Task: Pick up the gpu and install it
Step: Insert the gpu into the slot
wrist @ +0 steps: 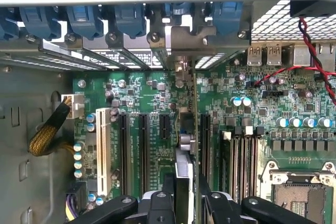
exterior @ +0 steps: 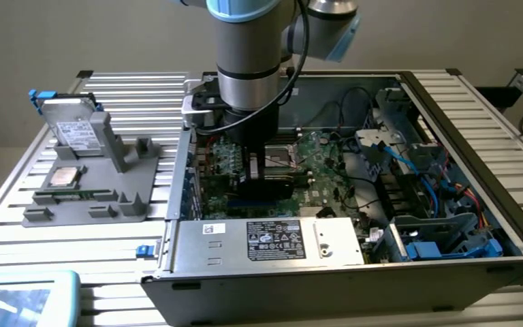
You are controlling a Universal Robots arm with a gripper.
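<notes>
I see the gpu (wrist: 184, 145) edge-on in the wrist view. It is a thin card running from between my fingers up to its silvery end bracket (wrist: 184, 43) at the case's rear slot openings. My gripper (wrist: 185, 198) is shut on the card's upper edge, one black finger on each side. The card stands upright over the green motherboard (wrist: 142, 90), between two long black expansion slots (wrist: 143, 150). I cannot tell whether its lower edge is seated. In the exterior view the gripper (exterior: 259, 174) reaches down into the open computer case (exterior: 334, 279) with the black gpu (exterior: 275, 185) under it.
Blue slot latches (wrist: 128, 19) line the case's rear wall. A white slot (wrist: 103, 150), memory slots (wrist: 241, 156) and the processor socket (wrist: 299, 192) flank the card. A red cable (wrist: 315, 51) crosses nearby. Outside the case, a grey holder (exterior: 89, 197) carries a hard drive (exterior: 75, 129), a chip and a memory stick.
</notes>
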